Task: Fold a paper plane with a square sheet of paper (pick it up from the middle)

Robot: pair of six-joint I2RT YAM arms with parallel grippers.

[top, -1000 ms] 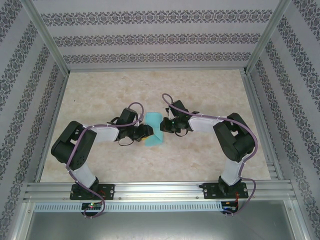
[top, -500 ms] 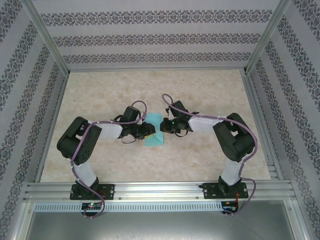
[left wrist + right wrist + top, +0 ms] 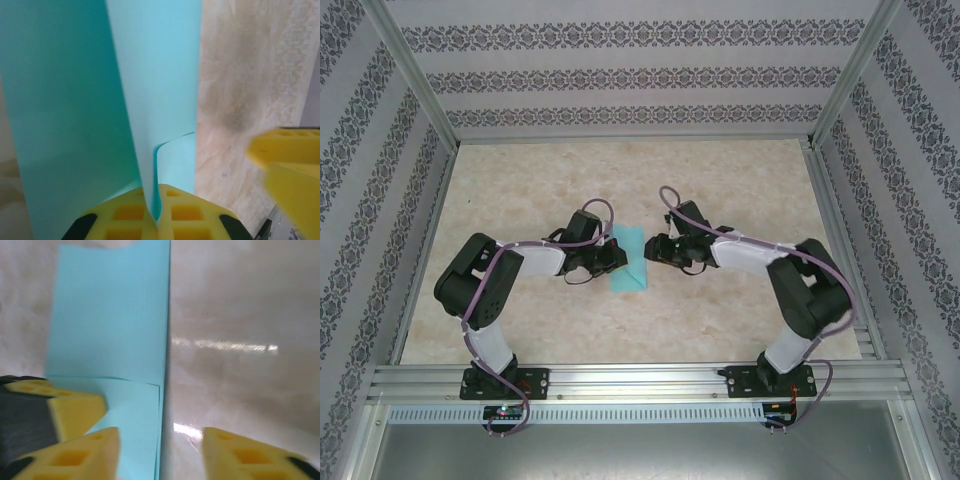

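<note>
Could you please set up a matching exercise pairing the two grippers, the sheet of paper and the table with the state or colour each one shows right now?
Column one:
1. left gripper
2. right gripper
3. sheet of paper
4. table

Column two:
A. open, jaws apart
B. turquoise, partly folded over itself
C. shut, pinching the paper
D. beige, marbled

Pairs: 1-C, 2-A, 3-B, 4-D

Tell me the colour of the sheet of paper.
Plain turquoise-blue, no print. The paper shows best in the left wrist view.
</note>
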